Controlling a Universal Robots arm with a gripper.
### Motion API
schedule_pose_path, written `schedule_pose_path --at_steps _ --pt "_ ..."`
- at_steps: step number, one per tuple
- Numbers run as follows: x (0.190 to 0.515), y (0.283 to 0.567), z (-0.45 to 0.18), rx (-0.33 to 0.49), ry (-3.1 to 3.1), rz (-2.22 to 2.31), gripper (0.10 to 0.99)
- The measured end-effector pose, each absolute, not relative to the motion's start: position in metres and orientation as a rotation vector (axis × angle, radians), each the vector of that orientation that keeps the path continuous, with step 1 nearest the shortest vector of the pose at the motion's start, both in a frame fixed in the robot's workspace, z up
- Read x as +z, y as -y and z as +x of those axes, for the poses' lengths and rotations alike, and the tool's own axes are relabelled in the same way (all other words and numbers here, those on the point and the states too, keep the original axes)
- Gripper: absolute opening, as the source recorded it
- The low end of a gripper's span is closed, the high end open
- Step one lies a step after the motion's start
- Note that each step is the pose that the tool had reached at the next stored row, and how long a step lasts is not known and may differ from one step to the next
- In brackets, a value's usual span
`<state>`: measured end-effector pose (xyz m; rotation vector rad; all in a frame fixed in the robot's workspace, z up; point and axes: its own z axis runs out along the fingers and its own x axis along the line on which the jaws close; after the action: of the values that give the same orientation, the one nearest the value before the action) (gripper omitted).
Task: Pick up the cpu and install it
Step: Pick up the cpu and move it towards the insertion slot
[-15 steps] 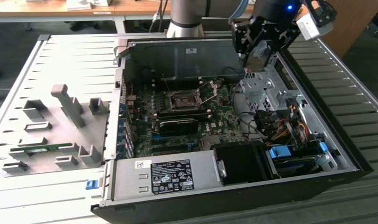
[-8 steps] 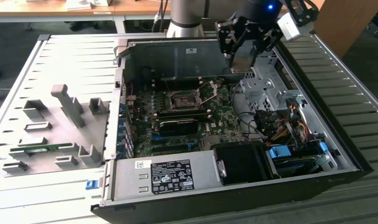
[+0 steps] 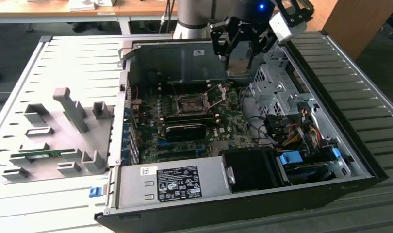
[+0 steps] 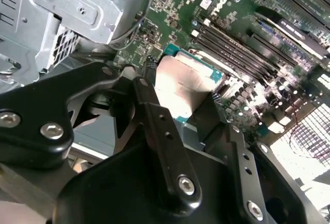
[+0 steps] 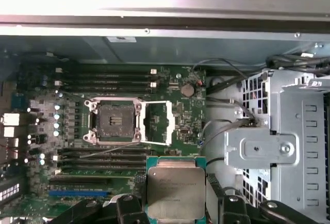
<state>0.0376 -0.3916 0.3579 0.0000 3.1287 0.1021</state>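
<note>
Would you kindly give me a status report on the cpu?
Gripper shut on cpu, over motherboard. Socket open and empty, cover swung aside.

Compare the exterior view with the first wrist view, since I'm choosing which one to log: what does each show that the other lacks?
Exterior view: the memory stick on the grey fixture plate, and the power supply. First wrist view: the cpu with its silver top face-on, clamped between the fingers. Both: the gripper, and the open socket on the motherboard.
</note>
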Motion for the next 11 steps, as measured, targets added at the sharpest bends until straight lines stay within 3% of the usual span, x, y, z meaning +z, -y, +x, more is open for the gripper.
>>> schedule_pose_path --at_steps 11 --pt "0.356 0.381 0.009 0.102 -3.126 0.000 0.541"
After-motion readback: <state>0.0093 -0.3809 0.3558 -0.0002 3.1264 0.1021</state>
